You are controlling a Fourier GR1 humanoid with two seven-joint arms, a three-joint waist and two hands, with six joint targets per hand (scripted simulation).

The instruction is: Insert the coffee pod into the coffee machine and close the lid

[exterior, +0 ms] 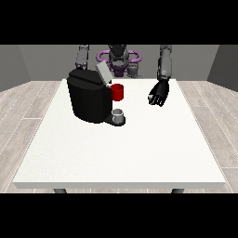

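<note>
The black coffee machine [88, 97] stands on the white table [121, 153], left of its middle. Its grey lid [103, 72] is tilted up, open. A red cylinder [117, 92] sticks out at the machine's upper front, under the lid. Below it a small grey cup [119, 115] sits on the machine's base. I see no separate coffee pod on the table. The hand at the view's right [159, 94] hangs above the table, to the right of the red cylinder and apart from it. The arm at the view's left [82, 56] goes down behind the machine, which hides its hand.
The robot's torso [118, 58] rises behind the table's far edge. Bare tabletop stretches from the machine toward the near edge [121, 185] and to the right. Wooden floor surrounds the table.
</note>
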